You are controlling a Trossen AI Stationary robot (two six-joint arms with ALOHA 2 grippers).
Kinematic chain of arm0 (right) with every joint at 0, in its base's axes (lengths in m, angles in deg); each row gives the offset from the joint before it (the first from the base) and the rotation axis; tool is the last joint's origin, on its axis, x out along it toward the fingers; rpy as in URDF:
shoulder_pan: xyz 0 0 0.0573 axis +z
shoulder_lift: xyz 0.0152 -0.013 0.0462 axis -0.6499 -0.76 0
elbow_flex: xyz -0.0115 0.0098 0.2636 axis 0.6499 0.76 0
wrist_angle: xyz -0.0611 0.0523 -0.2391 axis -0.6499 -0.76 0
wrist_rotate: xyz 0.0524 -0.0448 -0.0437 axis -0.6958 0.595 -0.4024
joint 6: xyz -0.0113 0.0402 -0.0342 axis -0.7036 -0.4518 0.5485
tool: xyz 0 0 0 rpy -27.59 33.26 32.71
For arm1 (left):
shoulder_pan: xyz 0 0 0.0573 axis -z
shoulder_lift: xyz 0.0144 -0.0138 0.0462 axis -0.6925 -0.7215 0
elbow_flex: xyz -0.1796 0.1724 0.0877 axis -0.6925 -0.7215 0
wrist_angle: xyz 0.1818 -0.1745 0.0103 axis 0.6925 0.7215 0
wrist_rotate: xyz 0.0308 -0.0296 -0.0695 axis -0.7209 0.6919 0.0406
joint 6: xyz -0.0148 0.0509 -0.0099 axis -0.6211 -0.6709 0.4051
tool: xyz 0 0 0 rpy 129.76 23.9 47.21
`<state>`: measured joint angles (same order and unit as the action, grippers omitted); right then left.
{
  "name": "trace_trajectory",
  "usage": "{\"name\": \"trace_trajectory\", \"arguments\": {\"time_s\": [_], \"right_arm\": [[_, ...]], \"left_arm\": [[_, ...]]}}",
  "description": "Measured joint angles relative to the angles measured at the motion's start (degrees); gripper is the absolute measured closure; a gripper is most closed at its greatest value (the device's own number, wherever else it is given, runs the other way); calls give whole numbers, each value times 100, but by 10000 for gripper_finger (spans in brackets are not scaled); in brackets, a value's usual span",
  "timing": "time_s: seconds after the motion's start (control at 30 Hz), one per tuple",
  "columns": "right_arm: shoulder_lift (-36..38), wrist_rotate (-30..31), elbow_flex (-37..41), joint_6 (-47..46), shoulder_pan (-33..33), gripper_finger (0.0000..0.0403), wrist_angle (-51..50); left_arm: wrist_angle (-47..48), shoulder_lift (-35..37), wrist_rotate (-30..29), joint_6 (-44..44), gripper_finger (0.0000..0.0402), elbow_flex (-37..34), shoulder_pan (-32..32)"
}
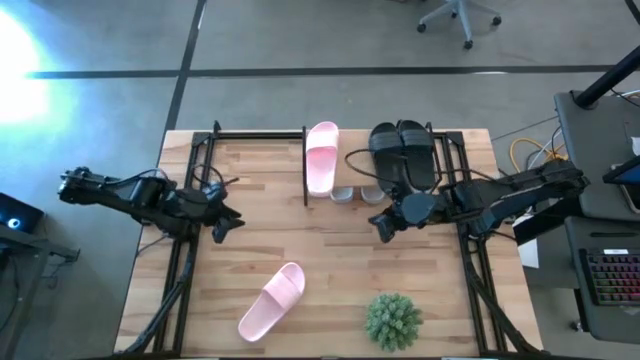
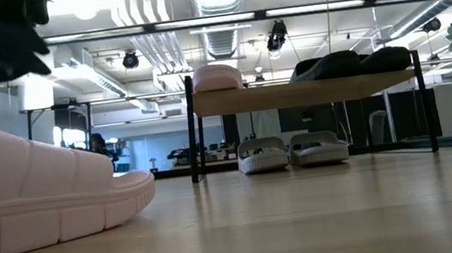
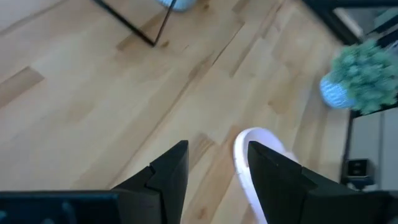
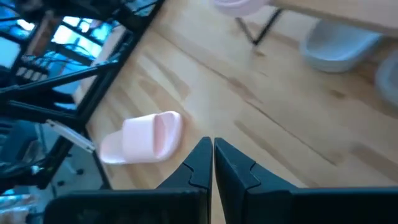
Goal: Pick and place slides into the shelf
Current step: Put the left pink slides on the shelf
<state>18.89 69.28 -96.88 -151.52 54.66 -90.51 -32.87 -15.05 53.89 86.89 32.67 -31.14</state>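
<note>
Pink slide [image 1: 272, 300] lies on table, beyond open left hand [image 1: 226, 222].

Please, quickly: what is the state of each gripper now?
Left gripper: open, holding nothing, above the table.
Right gripper: closed, holding nothing.

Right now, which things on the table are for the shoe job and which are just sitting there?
For the job:
- pink slide on the table
- pink slide on the shelf
- black slides on the shelf
- grey slides under the shelf
- shelf
- left gripper, open, empty
- right gripper, shut, empty

Just sitting there:
- green plant
</note>
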Motion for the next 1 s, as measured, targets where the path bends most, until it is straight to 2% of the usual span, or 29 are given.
{"name": "trace_trajectory", "arguments": {"time_s": [0.3,0.63,1.0], "right_arm": [[-1104,-6,-170,37,-139,394,930],[-2248,63,-1007,207,-631,395,962],[-3171,42,-2201,768,-946,395,602]], "left_arm": [[-54,-302,22,-48,250,-226,0],[-818,-569,226,-274,250,-278,-2],[-869,-612,256,-356,263,-349,7]]}}
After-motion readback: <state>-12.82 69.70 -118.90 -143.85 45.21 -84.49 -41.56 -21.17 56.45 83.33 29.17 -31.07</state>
